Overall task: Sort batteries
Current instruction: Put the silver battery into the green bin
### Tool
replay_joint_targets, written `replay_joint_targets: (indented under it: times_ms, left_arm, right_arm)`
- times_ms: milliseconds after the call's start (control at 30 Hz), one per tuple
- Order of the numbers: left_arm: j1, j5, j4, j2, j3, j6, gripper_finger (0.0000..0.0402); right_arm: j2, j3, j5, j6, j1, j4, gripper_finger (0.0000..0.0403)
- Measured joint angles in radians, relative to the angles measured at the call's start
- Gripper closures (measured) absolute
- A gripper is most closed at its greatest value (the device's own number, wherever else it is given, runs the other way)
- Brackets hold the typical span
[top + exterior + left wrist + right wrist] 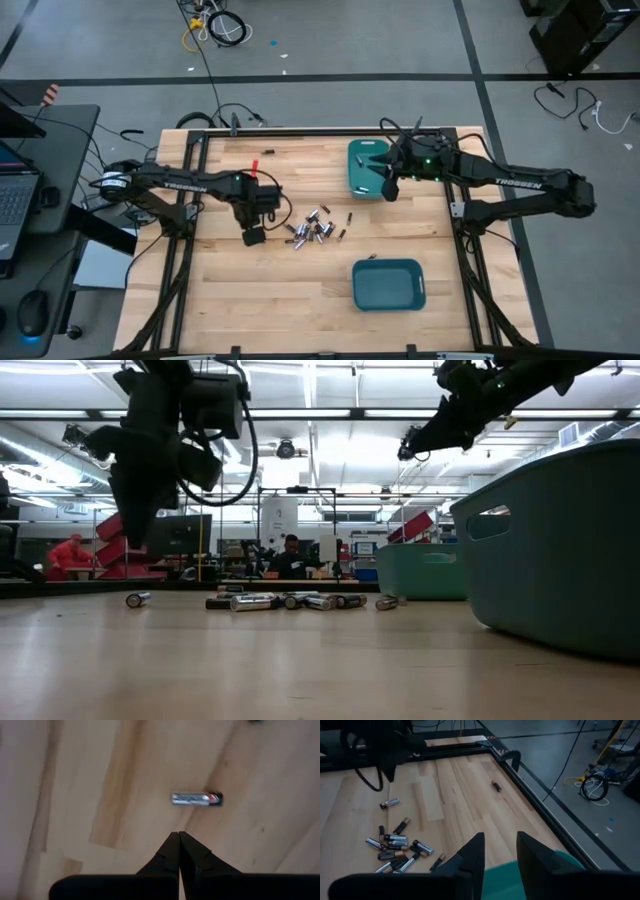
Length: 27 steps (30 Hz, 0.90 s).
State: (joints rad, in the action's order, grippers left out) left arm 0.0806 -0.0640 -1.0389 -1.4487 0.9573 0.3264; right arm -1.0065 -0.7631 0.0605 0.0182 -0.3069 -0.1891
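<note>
2 teal bins (388,285) sit on the wooden table (250,300).

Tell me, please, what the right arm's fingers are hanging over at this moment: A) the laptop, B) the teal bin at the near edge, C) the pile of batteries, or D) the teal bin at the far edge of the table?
D: from above, the right gripper hangs at the edge of the far teal bin, its fingers apart and empty, clear of the battery pile.

Left gripper (178,836) fingers pressed together, empty, above wood table (75,795); one silvery battery (196,799) just beyond tips.
</note>
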Motion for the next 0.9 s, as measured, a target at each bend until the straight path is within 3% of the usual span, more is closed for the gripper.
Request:
replay_joint_targets:
  times_ms: [200,467,700,900]
  left_arm:
    - [-0.037,0.104,0.0,0.0,0.0,0.282,0.0382]
    - [-0.09,0.144,0.062,0.0,0.001,0.474,0.0352]
    - [-0.167,0.151,0.07,0.0,0.001,0.677,0.0304]
    - [-0.251,0.24,0.07,-0.001,0.001,0.922,0.0262]
  right_arm:
    - [-0.021,0.0,0.0,-0.007,0.0,0.005,0.0304]
    - [-0.023,0.0,-0.001,0.009,0.0,0.009,0.0306]
    - [-0.023,0.0,-0.003,0.035,0.0,0.002,0.0307]
    - [-0.023,0.0,-0.017,0.044,0.0,0.002,0.0306]
